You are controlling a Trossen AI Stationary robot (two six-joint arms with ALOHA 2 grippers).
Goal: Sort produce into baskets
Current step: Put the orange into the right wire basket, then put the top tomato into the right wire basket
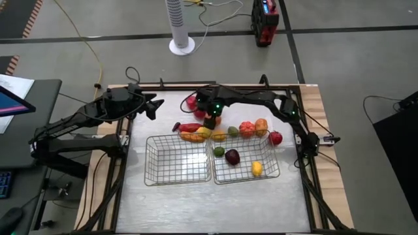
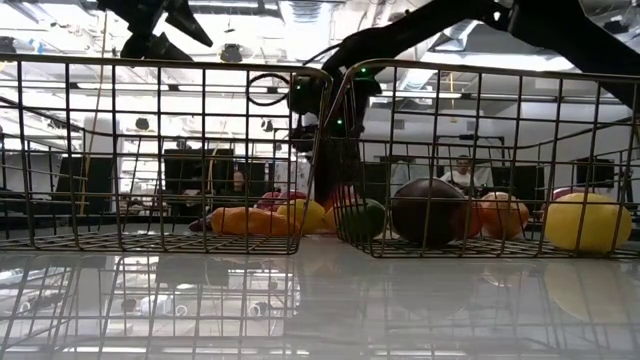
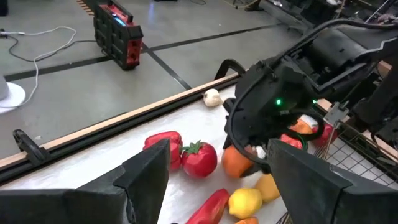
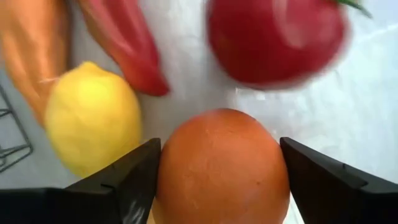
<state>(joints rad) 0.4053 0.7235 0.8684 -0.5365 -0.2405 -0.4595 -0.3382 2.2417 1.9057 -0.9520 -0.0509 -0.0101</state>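
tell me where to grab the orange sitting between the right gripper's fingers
Grip the orange across its widest middle, coming straight down from above. It is round and smooth, so a hold off-centre could slip. The right gripper already has a finger on each side, and the lemon and tomato beside it leave room.

Bright light falls from lamps in the ceiling, seen at the top of the low view. The shiny white table (image 2: 300, 300) mirrors the baskets (image 2: 160, 150) in the lower half there. In the right wrist view the red tomato (image 4: 277, 37), upper right, looks soft and blurry. Shadows are faint.
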